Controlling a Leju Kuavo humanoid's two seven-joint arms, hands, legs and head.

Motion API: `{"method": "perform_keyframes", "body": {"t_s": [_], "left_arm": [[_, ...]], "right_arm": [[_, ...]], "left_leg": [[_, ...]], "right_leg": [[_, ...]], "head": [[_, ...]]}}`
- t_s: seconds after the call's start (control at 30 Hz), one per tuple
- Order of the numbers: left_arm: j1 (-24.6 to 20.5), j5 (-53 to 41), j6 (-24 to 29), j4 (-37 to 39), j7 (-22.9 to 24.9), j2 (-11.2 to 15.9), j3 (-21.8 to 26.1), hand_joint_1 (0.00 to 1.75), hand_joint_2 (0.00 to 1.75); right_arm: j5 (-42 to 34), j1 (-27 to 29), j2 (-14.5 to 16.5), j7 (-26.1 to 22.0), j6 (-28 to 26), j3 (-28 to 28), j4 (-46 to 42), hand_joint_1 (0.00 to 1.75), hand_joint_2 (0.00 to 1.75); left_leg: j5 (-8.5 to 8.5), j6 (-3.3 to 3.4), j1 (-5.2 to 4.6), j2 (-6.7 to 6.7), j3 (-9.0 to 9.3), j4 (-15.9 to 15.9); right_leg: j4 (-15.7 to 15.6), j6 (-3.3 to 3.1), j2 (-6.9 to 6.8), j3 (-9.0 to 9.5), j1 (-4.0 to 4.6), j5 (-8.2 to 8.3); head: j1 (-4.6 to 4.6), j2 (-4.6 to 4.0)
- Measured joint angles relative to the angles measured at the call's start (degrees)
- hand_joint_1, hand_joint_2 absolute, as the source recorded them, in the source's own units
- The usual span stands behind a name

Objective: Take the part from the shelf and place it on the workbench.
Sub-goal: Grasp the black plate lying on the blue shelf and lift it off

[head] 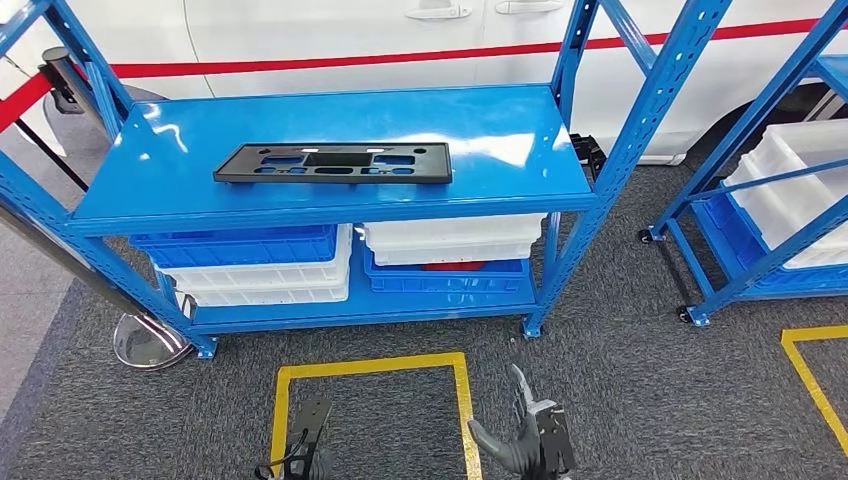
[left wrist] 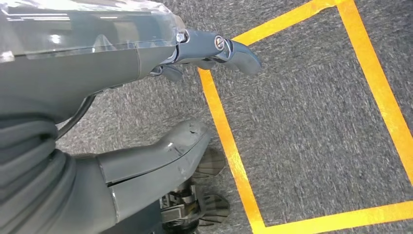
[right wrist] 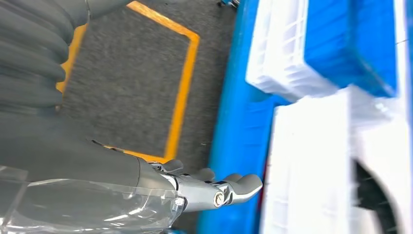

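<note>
Part (head: 332,163), black, long and flat, lies on top of the blue shelf (head: 500,185), its long side running left to right. Both robot hands are held well above the floor, well apart from it. The right robot hand (head: 525,440) and left robot hand (head: 300,445) hold nothing, fingers loosely spread.

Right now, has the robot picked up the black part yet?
Not yet. The black part lies flat on the blue shelf, untouched. The left hand and right hand are held well above the carpet, holding nothing. Reaching, grasping and carrying it to the workbench all remain.
</note>
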Motion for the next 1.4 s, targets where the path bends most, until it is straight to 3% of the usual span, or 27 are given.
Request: {"method": "perform_keyframes", "body": {"t_s": [0.07,0.2,0.3,0.4,0.47,0.73,0.9,1.1,1.27,1.4], "left_arm": [[-0.2,-0.6,-0.6,0.0,0.6,0.0,-0.4,0.0,1.75],[-0.8,-2.6,-2.1,0.0,2.8,-0.2,-1.6,0.0,0.0],[-1.4,-3.8,-3.2,0.0,4.1,-0.4,-2.7,0.0,0.0],[-2.3,-5.6,-4.8,0.3,5.8,-0.5,-4.0,0.0,0.0],[-3.1,-6.7,-5.6,0.4,6.8,-0.5,-5.1,0.0,0.0],[-4.3,-9.1,-7.2,1.1,8.0,-0.8,-7.7,0.0,0.0],[-4.6,-9.4,-7.2,1.4,8.5,-0.9,-8.7,0.0,0.0],[-4.9,-8.6,-7.4,1.6,7.9,-1.0,-8.7,0.0,0.0],[-5.0,-7.3,-7.6,1.7,6.9,-1.0,-8.7,0.0,0.0],[-5.0,-5.9,-7.3,1.8,6.1,-1.0,-8.4,0.0,1.75]], "right_arm": [[0.3,0.0,-0.1,0.1,-0.6,2.1,-2.1,0.0,1.75],[4.0,0.0,-0.3,4.7,-5.0,8.2,-7.9,0.0,1.75],[12.4,-1.0,-0.8,13.0,-12.0,14.4,-11.6,0.0,1.75],[31.3,-5.4,-1.4,27.5,-24.3,23.0,-12.2,0.0,1.75],[41.1,-10.0,-1.6,34.2,-30.6,28.5,-10.6,0.0,1.75],[56.0,-24.1,-2.1,45.7,-38.3,38.1,-0.6,0.0,1.75],[58.1,-29.8,-2.2,45.8,-37.1,40.6,3.2,0.0,1.75],[57.8,-30.2,-2.1,46.4,-31.9,42.5,0.5,0.0,1.75],[57.6,-30.2,-1.8,47.0,-31.1,43.5,0.3,0.0,1.75],[57.5,-29.8,-1.7,46.8,-32.0,44.2,1.0,0.0,1.75]], "left_leg": [[0.0,0.0,0.0,0.0,-0.01,0.0],[0.01,-0.02,0.01,0.0,-0.05,0.0],[0.04,-0.02,0.03,0.0,-0.09,0.0],[0.13,-0.12,0.03,0.04,-0.15,0.0],[0.21,-0.15,0.03,0.07,-0.17,0.0],[0.34,-0.12,0.03,0.04,-0.25,0.0],[0.35,-0.12,0.03,0.02,-0.26,0.0],[0.35,-0.12,0.04,0.01,-0.34,0.0],[0.35,-0.12,0.04,0.01,-0.36,0.0],[0.35,-0.12,0.04,0.01,-0.36,0.0]], "right_leg": [[0.0,0.0,0.0,-0.01,0.0,0.0],[0.0,0.0,0.0,-0.03,0.0,0.0],[0.0,-0.01,0.0,-0.04,0.01,0.02],[0.1,-0.05,0.08,-0.2,0.01,0.11],[0.1,-0.09,0.11,-0.26,0.01,0.18],[0.1,-0.11,0.06,-0.31,0.0,0.29],[0.1,-0.11,0.04,-0.31,0.0,0.29],[0.1,-0.11,0.03,-0.39,0.0,0.29],[0.1,-0.11,0.03,-0.4,0.0,0.29],[0.1,-0.11,0.03,-0.4,0.0,0.29]], "head": [[0.01,0.0],[-0.01,0.0],[0.0,0.0],[-0.02,0.0],[-0.03,0.0],[-0.02,0.0],[-0.02,0.0],[-0.03,0.0],[-0.03,0.0],[-0.03,0.0]]}}
